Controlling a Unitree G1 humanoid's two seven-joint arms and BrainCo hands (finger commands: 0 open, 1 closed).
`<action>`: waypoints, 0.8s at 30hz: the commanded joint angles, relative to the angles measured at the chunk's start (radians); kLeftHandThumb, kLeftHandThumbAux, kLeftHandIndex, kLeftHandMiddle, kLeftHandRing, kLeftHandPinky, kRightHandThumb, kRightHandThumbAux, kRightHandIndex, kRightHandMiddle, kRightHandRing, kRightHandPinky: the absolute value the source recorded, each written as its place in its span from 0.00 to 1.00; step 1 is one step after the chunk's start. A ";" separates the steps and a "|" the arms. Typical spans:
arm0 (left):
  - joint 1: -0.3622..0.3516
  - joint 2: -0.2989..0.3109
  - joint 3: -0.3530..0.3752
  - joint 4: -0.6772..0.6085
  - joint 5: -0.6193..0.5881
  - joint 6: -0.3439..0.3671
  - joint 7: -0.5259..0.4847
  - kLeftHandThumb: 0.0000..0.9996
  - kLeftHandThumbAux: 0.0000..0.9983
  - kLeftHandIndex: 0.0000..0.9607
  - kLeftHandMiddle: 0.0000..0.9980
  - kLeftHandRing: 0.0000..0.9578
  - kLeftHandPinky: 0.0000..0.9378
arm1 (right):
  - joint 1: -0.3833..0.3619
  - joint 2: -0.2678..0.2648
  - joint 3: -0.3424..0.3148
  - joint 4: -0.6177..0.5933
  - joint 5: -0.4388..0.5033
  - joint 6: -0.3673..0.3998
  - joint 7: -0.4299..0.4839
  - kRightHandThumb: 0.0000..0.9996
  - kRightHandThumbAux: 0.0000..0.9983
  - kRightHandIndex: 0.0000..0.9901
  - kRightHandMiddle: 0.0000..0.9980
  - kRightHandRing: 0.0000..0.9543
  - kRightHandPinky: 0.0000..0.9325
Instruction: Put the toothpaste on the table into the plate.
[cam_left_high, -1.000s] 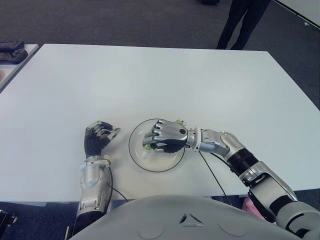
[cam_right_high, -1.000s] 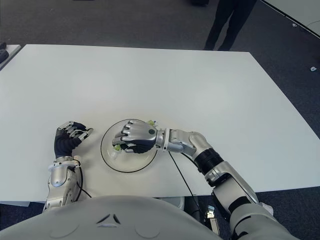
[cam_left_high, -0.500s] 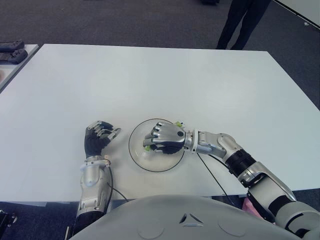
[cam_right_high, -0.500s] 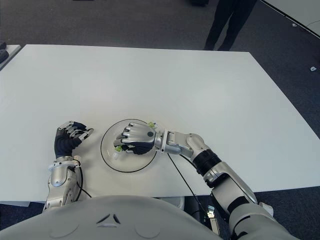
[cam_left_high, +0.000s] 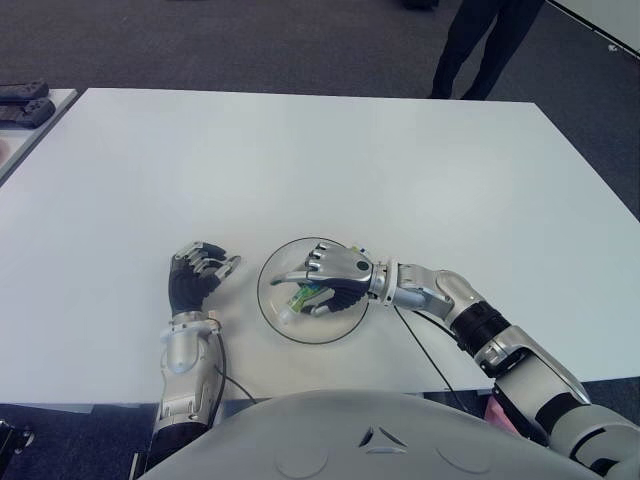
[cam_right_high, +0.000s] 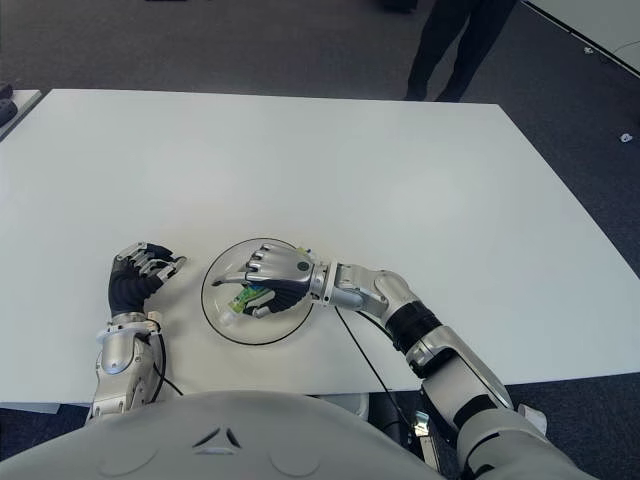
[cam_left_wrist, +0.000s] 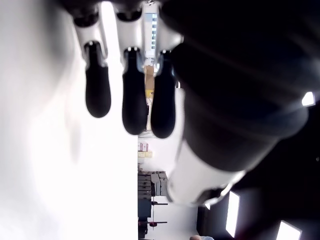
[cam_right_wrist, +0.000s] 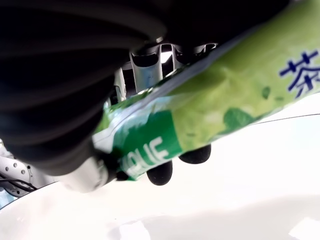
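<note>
The green toothpaste tube (cam_left_high: 303, 297) lies inside the clear glass plate (cam_left_high: 300, 330) near the table's front edge. Its white cap points left and its tail end sticks out past the wrist. My right hand (cam_left_high: 335, 272) hovers just over it, index finger stretched out to the left and thumb lowered, the other fingers still curled round it. In the right wrist view the tube (cam_right_wrist: 210, 115) runs across the palm with the fingers (cam_right_wrist: 160, 172) curled behind it. My left hand (cam_left_high: 195, 275) shows left of the plate, fingers curled, holding nothing.
The white table (cam_left_high: 300, 160) stretches far beyond the plate. A person's dark legs (cam_left_high: 480, 40) stand past its far edge on the right. Black devices (cam_left_high: 25, 100) lie on a second table at the far left.
My right hand's index finger has uncurled from the toothpaste, which now shows lying in the plate beneath the hand. The left hand has not moved.
</note>
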 joint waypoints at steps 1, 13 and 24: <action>0.015 -0.010 -0.004 0.034 0.007 0.033 0.008 0.06 1.00 0.59 0.54 0.57 0.58 | 0.010 -0.015 -0.015 -0.030 -0.009 0.019 -0.004 0.08 0.33 0.00 0.00 0.00 0.00; 0.004 -0.002 -0.003 0.044 0.007 0.042 0.004 0.05 1.00 0.60 0.56 0.60 0.59 | 0.017 -0.019 -0.038 -0.027 0.049 0.001 0.011 0.02 0.30 0.00 0.00 0.00 0.00; 0.000 -0.003 -0.002 0.045 0.005 0.048 0.002 0.06 1.00 0.60 0.56 0.60 0.60 | 0.013 -0.031 -0.056 -0.056 0.016 0.018 -0.010 0.03 0.34 0.00 0.00 0.00 0.00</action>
